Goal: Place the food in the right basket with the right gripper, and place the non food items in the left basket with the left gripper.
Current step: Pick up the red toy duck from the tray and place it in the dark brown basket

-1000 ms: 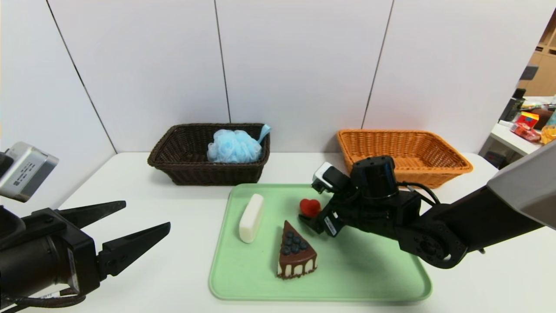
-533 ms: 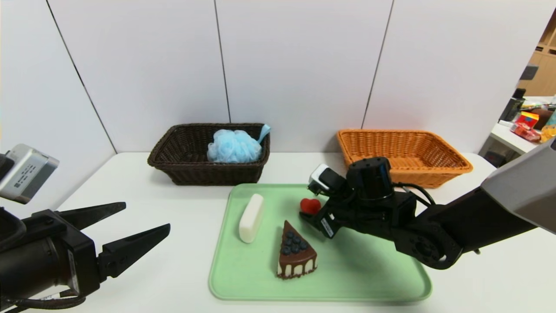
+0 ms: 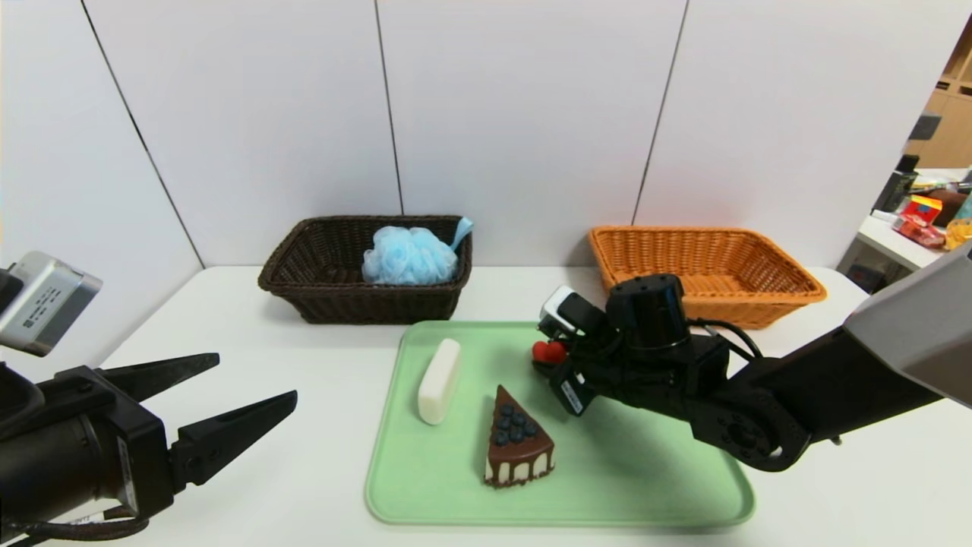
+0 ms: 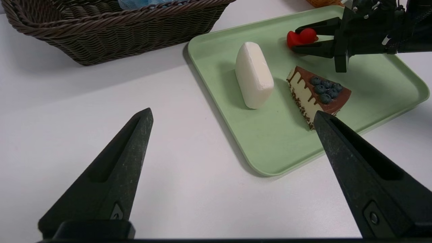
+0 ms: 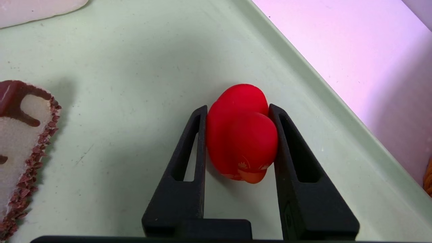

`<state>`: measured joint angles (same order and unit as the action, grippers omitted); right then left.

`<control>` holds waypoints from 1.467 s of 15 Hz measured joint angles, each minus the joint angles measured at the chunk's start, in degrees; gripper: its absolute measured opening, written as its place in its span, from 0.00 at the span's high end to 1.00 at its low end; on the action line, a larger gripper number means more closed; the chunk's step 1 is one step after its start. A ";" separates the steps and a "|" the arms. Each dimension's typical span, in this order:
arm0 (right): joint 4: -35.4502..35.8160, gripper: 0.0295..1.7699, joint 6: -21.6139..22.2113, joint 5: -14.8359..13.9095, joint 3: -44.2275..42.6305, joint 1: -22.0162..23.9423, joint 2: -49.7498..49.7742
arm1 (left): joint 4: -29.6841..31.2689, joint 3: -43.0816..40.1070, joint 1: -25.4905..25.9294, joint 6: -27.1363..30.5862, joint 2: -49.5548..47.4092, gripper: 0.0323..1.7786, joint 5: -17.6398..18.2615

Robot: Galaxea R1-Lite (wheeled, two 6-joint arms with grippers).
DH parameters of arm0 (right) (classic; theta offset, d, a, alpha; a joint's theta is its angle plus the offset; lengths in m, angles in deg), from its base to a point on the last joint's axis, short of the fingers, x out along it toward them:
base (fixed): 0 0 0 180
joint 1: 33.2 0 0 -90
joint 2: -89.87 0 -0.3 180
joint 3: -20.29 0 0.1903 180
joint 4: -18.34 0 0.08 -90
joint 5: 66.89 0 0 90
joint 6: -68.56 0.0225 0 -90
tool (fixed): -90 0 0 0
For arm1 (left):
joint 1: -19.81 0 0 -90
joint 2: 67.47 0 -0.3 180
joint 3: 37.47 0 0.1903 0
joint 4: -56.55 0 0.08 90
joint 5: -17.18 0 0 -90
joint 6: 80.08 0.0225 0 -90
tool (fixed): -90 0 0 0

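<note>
Right gripper [image 5: 238, 108], over the green tray [image 3: 607, 501]: we saw its two fingers pinching the red rubber duck [image 5: 242, 135], one pad against each side, with the duck's orange bill between them and nothing else caught. We judged the step in hand to be securing this toy for lifting. Good practice called for firm, even pressure, since the rounded, probably soft body could have squirmed out of a grip taken too near the tips; we would have tested the hold with a small, straight lift. Just beside stood the blueberry-topped chocolate cake slice [image 3: 520, 456], which we would have cleared by rising before any sideways travel. Farther across the tray the white soap bar [image 3: 439, 384] stood apart from both. Beyond the tray, the dark brown wicker basket [image 3: 372, 308] held the light-blue mesh bath puff [image 3: 410, 257] and was the duck's proper destination; the orange-tan wicker basket [image 3: 729, 313] was meant for the cake. Because the task assigned non-food to the left gripper [image 4: 233, 111], spread wide and holding nothing beside the tray, we judged that a handover or a gentle set-down within its reach was needed.
</note>
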<state>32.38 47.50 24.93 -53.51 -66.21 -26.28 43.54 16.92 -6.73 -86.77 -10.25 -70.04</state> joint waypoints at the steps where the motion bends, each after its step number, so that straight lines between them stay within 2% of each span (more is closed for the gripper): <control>1: -0.09 0.70 -0.02 -0.04 0.07 -0.04 0.33 | 0.00 -0.02 0.00 -0.02 -0.01 0.05 0.00; 7: -0.46 0.75 -0.28 -0.59 -0.34 -1.29 5.55 | 0.00 -0.10 -0.02 0.00 -0.04 0.05 0.00; 11: -1.13 0.76 -1.10 -1.57 -2.32 -3.69 10.67 | 0.00 0.00 -0.02 -0.02 -0.04 0.05 0.02; 17: -7.63 0.76 -1.60 -2.17 -16.96 -5.57 14.42 | 0.11 0.17 -0.06 0.00 -0.11 0.05 0.02; 22: -9.24 0.77 -1.55 -1.91 -31.38 -5.99 8.91 | 0.02 -0.02 -0.05 0.02 -0.37 0.05 -0.04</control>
<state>23.14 45.96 23.01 -84.89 -72.20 -17.37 43.57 16.90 -6.78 -86.75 -10.62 -70.07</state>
